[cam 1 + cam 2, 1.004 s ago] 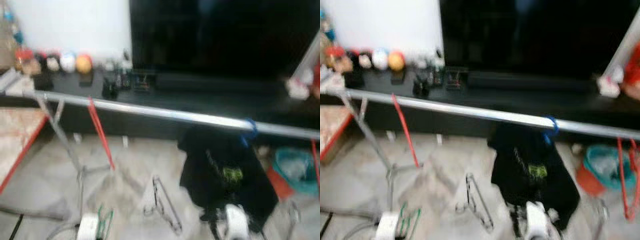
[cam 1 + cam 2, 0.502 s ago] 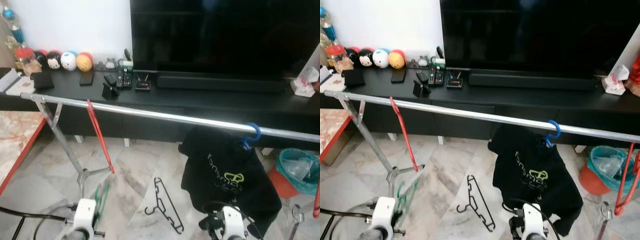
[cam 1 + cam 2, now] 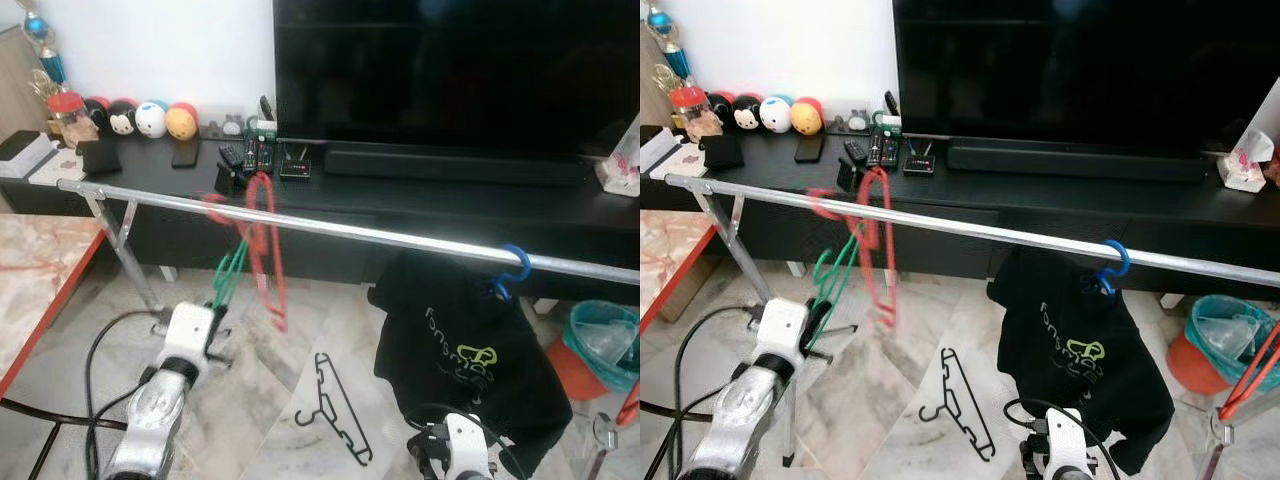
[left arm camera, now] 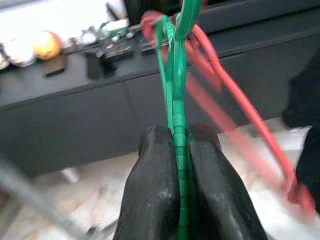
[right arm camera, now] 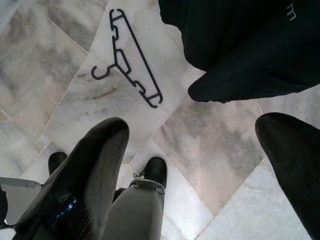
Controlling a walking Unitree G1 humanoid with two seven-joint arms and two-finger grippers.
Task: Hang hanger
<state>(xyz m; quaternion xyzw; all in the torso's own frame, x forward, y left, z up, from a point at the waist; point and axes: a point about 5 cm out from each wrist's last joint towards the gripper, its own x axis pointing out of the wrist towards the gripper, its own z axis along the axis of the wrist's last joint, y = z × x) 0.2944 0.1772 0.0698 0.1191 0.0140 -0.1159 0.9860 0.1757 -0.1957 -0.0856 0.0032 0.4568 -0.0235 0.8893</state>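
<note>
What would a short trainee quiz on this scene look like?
1. True or false: the left gripper is shut on the green hanger.
2. Which hanger lies on the floor? A red, B black, C blue.
3. Fill in: the black shirt hangs from the rail on a ____ hook.

Key
1. True; its fingers pinch the green hanger, raised to the rail beside the red hanger.
2. B, the black hanger, below the open right gripper.
3. Blue.
</note>
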